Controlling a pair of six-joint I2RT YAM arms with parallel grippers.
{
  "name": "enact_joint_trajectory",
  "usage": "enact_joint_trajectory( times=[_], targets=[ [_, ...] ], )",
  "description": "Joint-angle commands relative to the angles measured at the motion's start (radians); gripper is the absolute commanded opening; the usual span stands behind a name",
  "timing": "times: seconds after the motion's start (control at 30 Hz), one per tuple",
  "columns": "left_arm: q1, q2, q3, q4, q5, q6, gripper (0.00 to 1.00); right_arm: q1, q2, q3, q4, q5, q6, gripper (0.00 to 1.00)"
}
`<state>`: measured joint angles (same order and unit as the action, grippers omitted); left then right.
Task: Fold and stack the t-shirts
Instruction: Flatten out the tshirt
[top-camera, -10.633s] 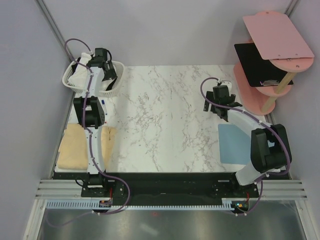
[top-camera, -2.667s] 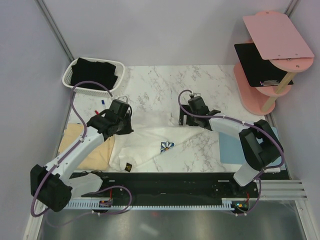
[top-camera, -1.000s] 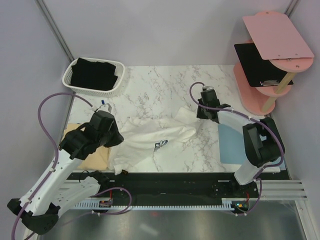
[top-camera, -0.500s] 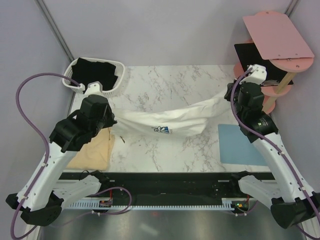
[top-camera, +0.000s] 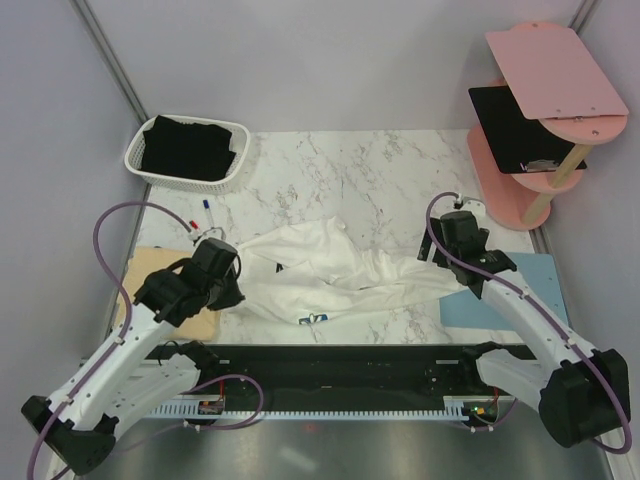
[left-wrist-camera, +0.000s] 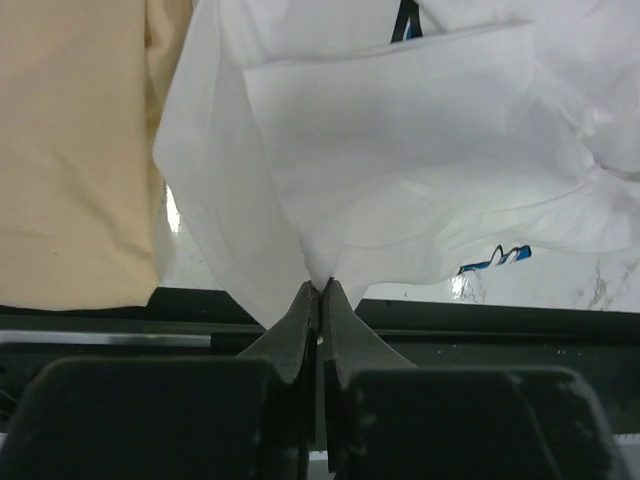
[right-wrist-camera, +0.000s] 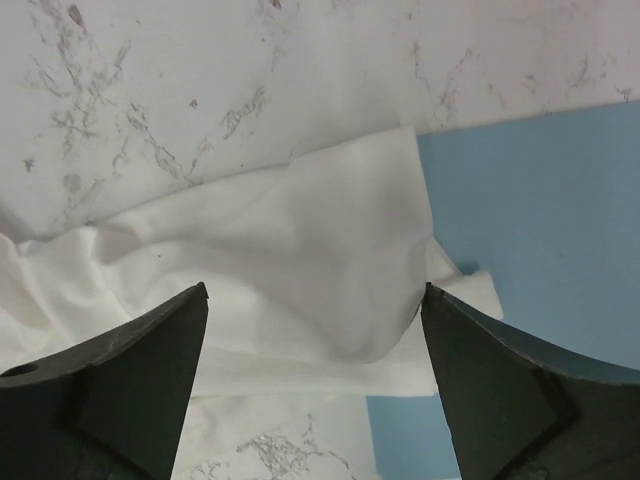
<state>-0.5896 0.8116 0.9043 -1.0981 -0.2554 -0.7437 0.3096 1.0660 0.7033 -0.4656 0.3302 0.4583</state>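
White tee (top-camera: 330, 270) lies crumpled across the near worktop (top-camera: 340, 170), its right end lapping onto the blue mat (right-wrist-camera: 530, 230). Left claw (left-wrist-camera: 320, 285) pinched tight on its left edge (just beside the yellow tee (left-wrist-camera: 70, 150)). Right claw (right-wrist-camera: 315, 292) spread wide over the right end, gripping nothing.

The left claw (left-wrist-camera: 320, 300) pinches the white t-shirt (left-wrist-camera: 400, 150) beside the yellow t-shirt (left-wrist-camera: 70, 150).

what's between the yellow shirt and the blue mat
The white shirt lies crumpled between the yellow shirt and the blue mat; the top view shows it.
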Motion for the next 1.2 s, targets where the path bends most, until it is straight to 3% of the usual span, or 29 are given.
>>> enact_joint_trajectory(
  times=[0.0, 0.23, 0.27, 0.33, 0.37, 0.43, 0.47, 0.67, 0.9, 1.17],
  targets=[
    [-0.001, -0.116, -0.062, -0.003, 0.107, -0.105, 0.02, -0.004, -0.063, 0.057, 0.059, 0.021, 0.014, 0.98],
    [-0.001, -0.169, -0.102, -0.08, 0.169, -0.129, 0.02, -0.004, 0.107, 0.127, 0.11, 0.012, -0.006, 0.95],
    [-0.001, -0.173, -0.105, -0.088, 0.174, -0.125, 0.1, -0.001, 0.147, 0.131, 0.123, 0.004, -0.009, 0.95],
    [-0.003, -0.202, -0.094, -0.097, 0.167, -0.108, 0.4, -0.003, 0.181, 0.148, 0.13, 0.0, -0.012, 0.95],
    [-0.001, -0.213, -0.082, -0.104, 0.154, -0.103, 0.76, -0.003, 0.204, 0.153, 0.128, -0.003, -0.013, 0.95],
    [-0.001, -0.232, -0.035, -0.114, 0.115, -0.095, 0.95, -0.003, 0.215, 0.156, 0.127, -0.003, -0.018, 0.95],
    [-0.001, -0.238, -0.015, -0.117, 0.098, -0.092, 1.0, -0.004, 0.21, 0.151, 0.127, -0.003, -0.02, 0.95],
    [0.001, -0.123, 0.103, -0.025, 0.038, 0.006, 1.0, -0.01, 0.167, 0.127, 0.113, 0.009, -0.02, 0.94],
    [-0.001, 0.277, 0.272, 0.2, 0.062, 0.185, 0.98, -0.029, 0.166, 0.107, 0.113, -0.01, -0.018, 0.94],
    [-0.003, 0.844, 0.682, 0.247, 0.154, 0.32, 0.98, -0.101, 0.19, 0.102, 0.137, -0.066, -0.02, 0.94]
  ],
)
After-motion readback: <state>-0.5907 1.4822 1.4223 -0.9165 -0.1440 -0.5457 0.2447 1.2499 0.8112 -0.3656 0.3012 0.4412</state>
